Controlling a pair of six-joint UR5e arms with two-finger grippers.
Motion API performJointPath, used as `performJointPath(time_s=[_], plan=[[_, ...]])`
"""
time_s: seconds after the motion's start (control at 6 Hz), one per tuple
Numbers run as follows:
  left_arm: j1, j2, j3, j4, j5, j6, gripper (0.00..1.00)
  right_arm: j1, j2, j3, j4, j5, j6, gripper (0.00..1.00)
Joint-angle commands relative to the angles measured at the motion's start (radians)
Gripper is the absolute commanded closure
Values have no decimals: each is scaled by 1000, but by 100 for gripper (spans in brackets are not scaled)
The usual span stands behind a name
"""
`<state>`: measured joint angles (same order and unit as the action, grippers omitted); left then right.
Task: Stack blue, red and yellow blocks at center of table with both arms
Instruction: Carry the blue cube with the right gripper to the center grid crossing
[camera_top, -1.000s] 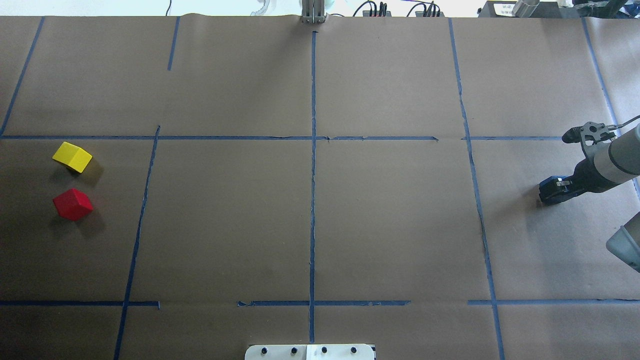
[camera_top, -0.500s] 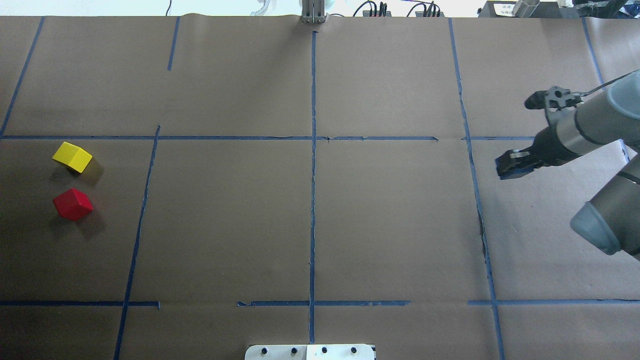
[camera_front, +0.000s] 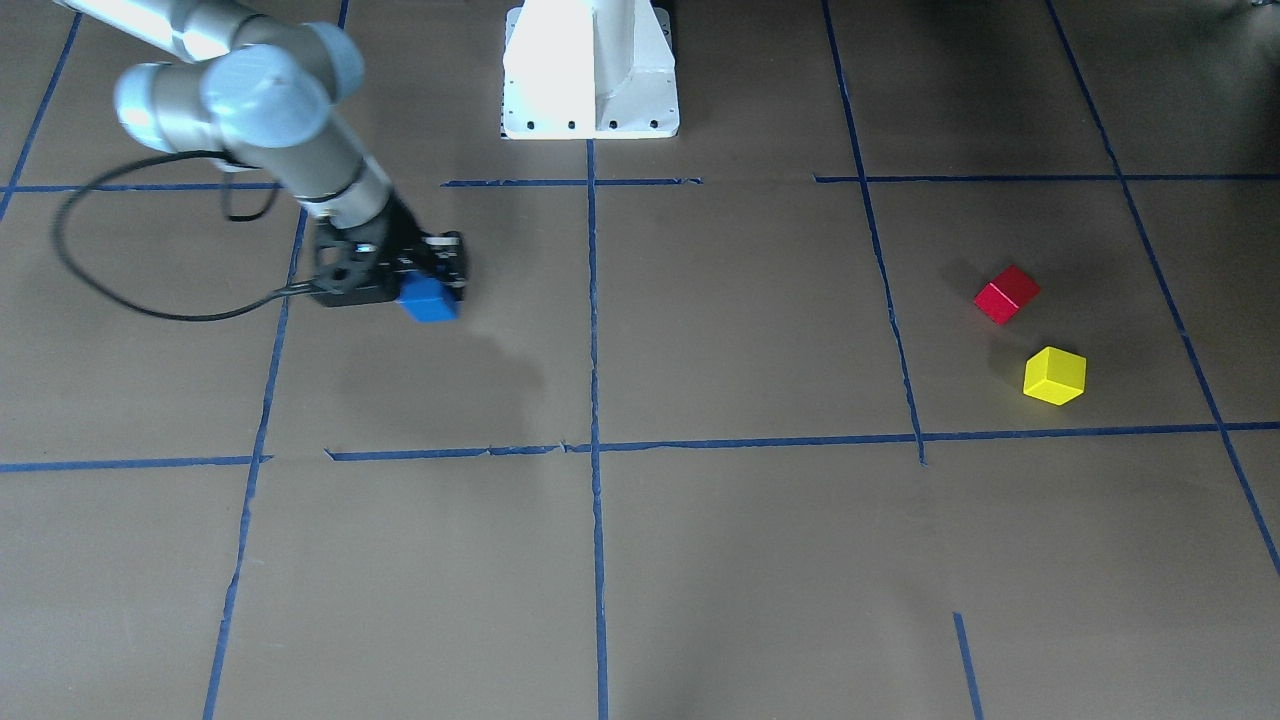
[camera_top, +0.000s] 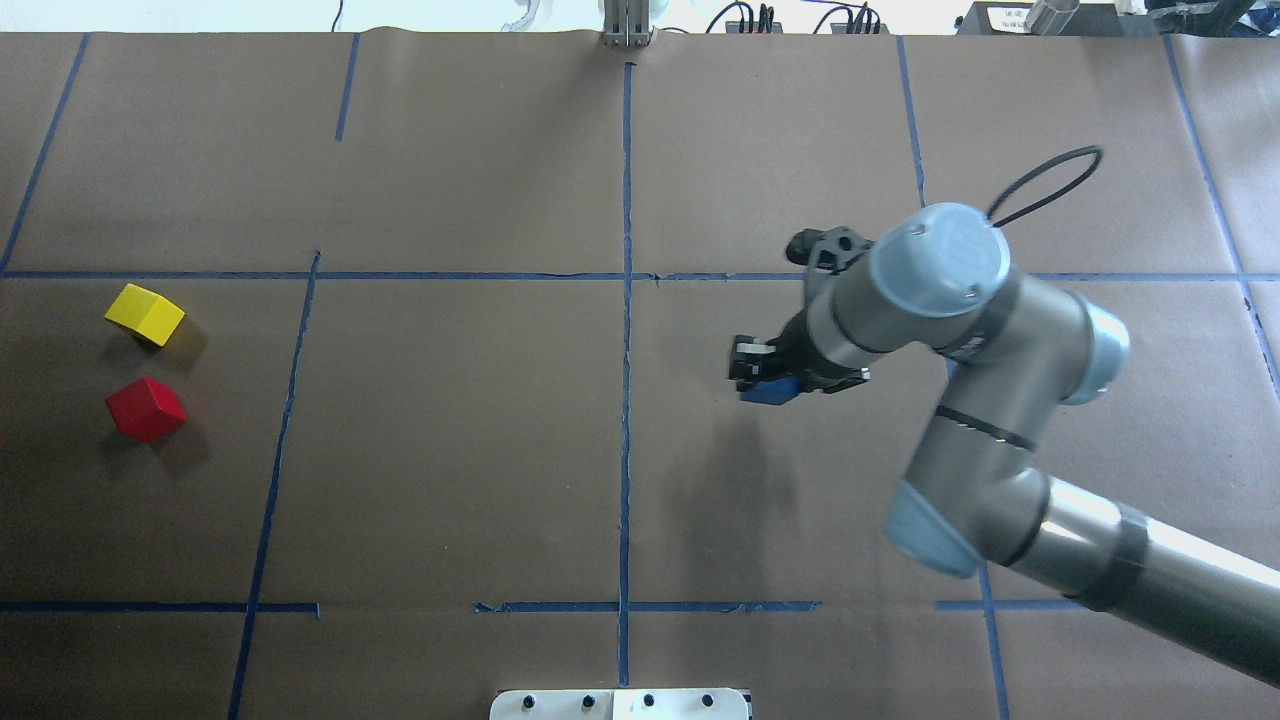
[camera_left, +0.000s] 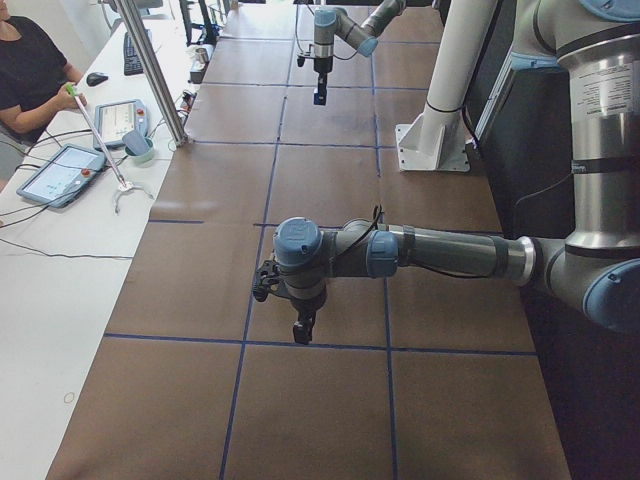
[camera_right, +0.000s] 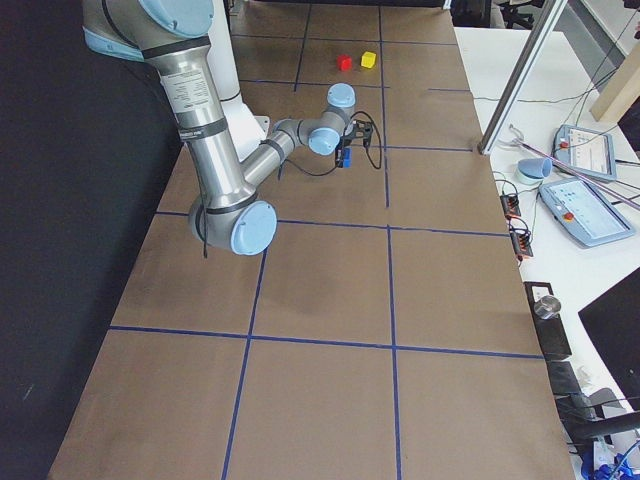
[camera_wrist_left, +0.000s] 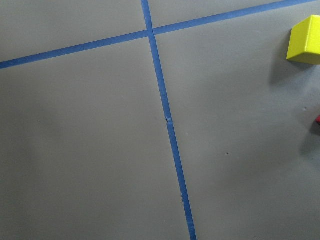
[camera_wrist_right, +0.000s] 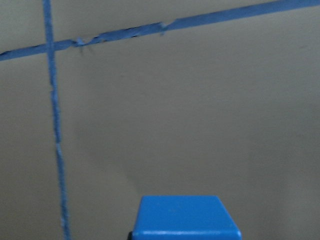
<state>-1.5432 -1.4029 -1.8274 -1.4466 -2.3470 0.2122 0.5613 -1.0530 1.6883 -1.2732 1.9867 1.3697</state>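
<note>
Right gripper (camera_top: 764, 382) clamped on blue block (camera_top: 776, 392), just right of frame centre in the overhead view. Red block (camera_top: 146, 408) and yellow block (camera_top: 145, 313) sit near each other, not touching, at far left. Left gripper (camera_left: 301, 328): can't tell whether open or closed.

Uneven light on the brown table (camera_top: 450, 480), and no glare off it. Under the right arm's (camera_top: 940, 290) jaws a broad, soft shadow spreads over the table. Well away from the jaws, the red block (camera_top: 146, 408) and yellow block (camera_top: 145, 313) throw short shadows toward them. The right wrist view is soft: the tape lines are blurred, though the blue block (camera_wrist_right: 184, 220) in the jaws is sharp. The left wrist view is crisp.
</note>
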Motion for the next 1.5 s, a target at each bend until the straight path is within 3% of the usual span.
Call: performJointPath(time_s=[0.0, 0.33, 0.5, 0.67, 0.83, 1.33], plan=[[0, 5, 0, -2, 0, 3, 0, -49, 247, -250, 0, -51, 130, 100], [0, 7, -1, -2, 0, 3, 0, -64, 254, -271, -1, -83, 114, 99], [0, 7, -1, -2, 0, 3, 0, -78, 252, -277, -3, -85, 82, 82], [0, 7, -6, -2, 0, 1, 0, -89, 252, -286, -3, -107, 71, 51], [0, 7, -7, 0, 0, 1, 0, -93, 255, -292, -5, -118, 69, 1], [8, 10, -26, -12, -2, 3, 0, -74, 271, -254, -8, -114, 58, 0]])
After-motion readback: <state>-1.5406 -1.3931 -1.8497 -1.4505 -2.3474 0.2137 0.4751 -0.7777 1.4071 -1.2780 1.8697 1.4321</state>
